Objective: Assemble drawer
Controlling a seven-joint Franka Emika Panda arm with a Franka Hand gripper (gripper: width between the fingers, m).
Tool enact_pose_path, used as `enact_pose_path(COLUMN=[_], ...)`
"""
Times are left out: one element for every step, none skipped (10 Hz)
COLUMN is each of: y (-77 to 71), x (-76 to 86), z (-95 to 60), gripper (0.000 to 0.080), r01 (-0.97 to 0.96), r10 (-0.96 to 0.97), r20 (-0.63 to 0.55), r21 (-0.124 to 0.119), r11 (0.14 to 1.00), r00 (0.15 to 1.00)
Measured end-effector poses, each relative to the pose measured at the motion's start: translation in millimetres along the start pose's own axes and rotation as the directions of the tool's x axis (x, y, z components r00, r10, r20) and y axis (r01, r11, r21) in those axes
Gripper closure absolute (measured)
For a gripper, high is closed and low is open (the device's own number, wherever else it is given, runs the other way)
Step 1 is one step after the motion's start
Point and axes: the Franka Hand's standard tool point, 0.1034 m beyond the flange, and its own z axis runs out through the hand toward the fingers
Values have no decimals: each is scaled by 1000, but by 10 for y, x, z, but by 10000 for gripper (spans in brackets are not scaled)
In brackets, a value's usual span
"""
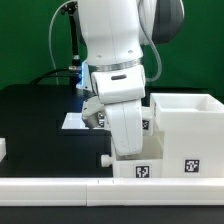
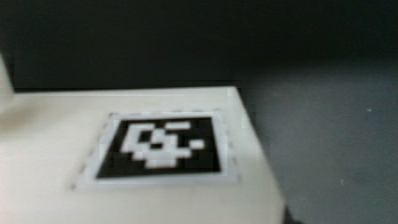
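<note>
The drawer's white parts stand at the exterior view's right: a large open white box (image 1: 186, 128) with a tag on its front, and a lower white box (image 1: 141, 171) with a tag right beside it. My gripper (image 1: 128, 150) hangs straight over the lower box, and its fingers are hidden by the hand and the box. The wrist view shows, very close and blurred, a white drawer face (image 2: 107, 110) with a black-and-white tag (image 2: 164, 145). No fingertip shows clearly there, so I cannot tell if the jaws are open or shut.
The marker board (image 1: 74, 121) lies on the black table (image 1: 40, 120) behind the arm. A small white part (image 1: 3, 150) sits at the exterior view's left edge. A white rail (image 1: 90, 189) runs along the front. Black table (image 2: 329, 120) shows beside the white face.
</note>
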Motion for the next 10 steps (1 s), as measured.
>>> enact_pose_path(y=[19, 38, 24, 24, 24, 22, 25, 49, 113, 175], x=[59, 158, 183, 163, 159, 158, 154, 143, 136, 189], z=[-12, -18, -2, -3, -4, -2, -7, -96, -260, -390], gripper=[761, 761, 761, 761, 761, 761, 576, 429, 429, 253], r01=[-15, -8, -5, -8, -9, -9, -10, -13, -18, -30], r10=[15, 8, 5, 8, 9, 9, 10, 13, 18, 30], r20=[-2, -8, -9, -9, -9, -9, -8, -4, 5, 12], r21=[3, 2, 5, 5, 5, 5, 4, 6, 4, 4], r11=[1000, 1000, 1000, 1000, 1000, 1000, 1000, 1000, 1000, 1000], r00=[1000, 1000, 1000, 1000, 1000, 1000, 1000, 1000, 1000, 999])
